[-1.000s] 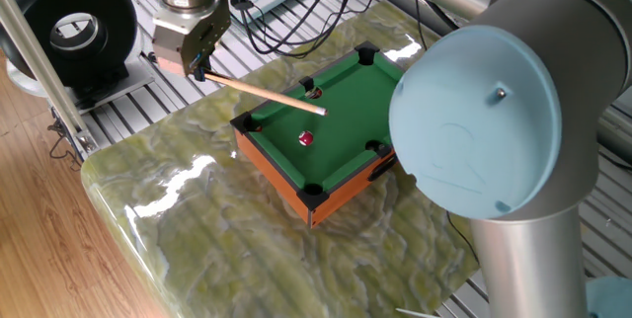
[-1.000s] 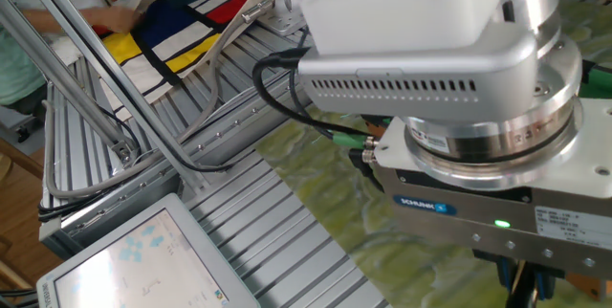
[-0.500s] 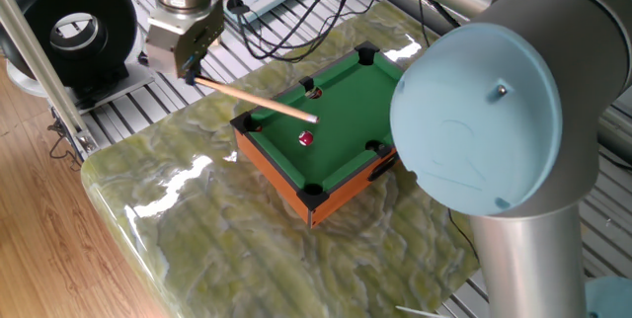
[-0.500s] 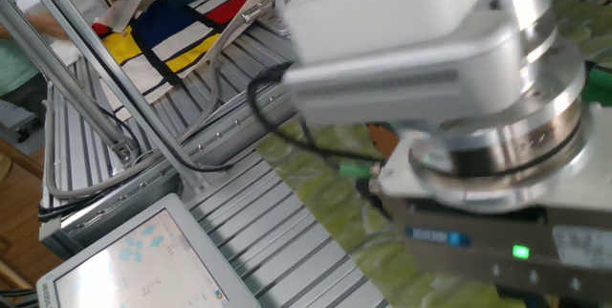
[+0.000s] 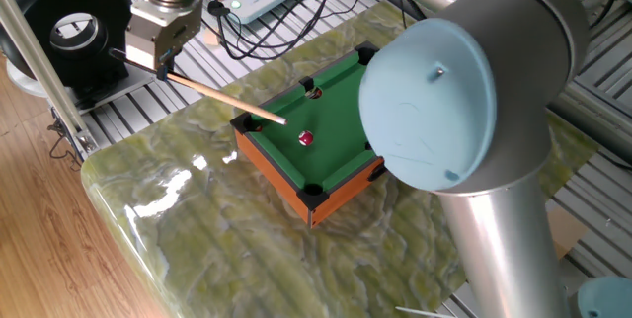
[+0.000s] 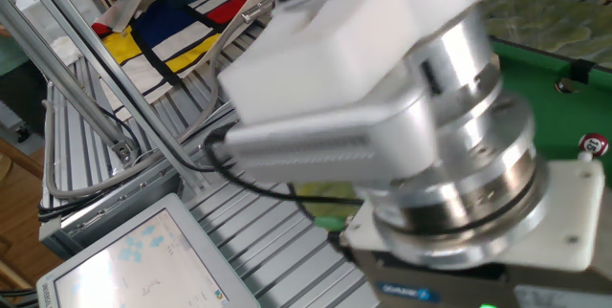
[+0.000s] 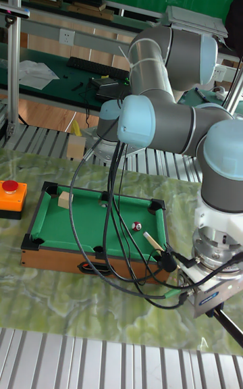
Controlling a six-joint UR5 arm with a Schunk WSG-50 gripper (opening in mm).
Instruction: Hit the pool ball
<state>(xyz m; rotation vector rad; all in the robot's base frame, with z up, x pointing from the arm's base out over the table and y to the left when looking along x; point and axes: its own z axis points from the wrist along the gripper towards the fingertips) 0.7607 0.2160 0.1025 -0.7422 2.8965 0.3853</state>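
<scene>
The pool ball (image 5: 306, 138), tiny, dark red and glossy, rests on the green felt of a miniature pool table (image 5: 279, 178) with orange sides. It also shows at the right edge of the other fixed view as the pool ball (image 6: 595, 143), and in the tall view as the pool ball (image 7: 137, 225). My gripper (image 5: 161, 64) hangs left of and behind the table, shut on a thin wooden cue stick (image 5: 225, 99). The cue slants down over the table's left rim. Its tip (image 5: 284, 120) stops a short way up-left of the ball, not touching it.
A tan cube (image 7: 65, 200) lies on the felt near the far-left pocket. A red button on an orange box (image 7: 10, 193) stands beside the table. My arm's blue-capped joint (image 5: 434, 101) looms over the table's right side. Cables (image 5: 257, 32) trail behind.
My gripper has drawn back to the left and away, pulling the cue tip back across the felt toward the left rim. The ball has stayed in place.
</scene>
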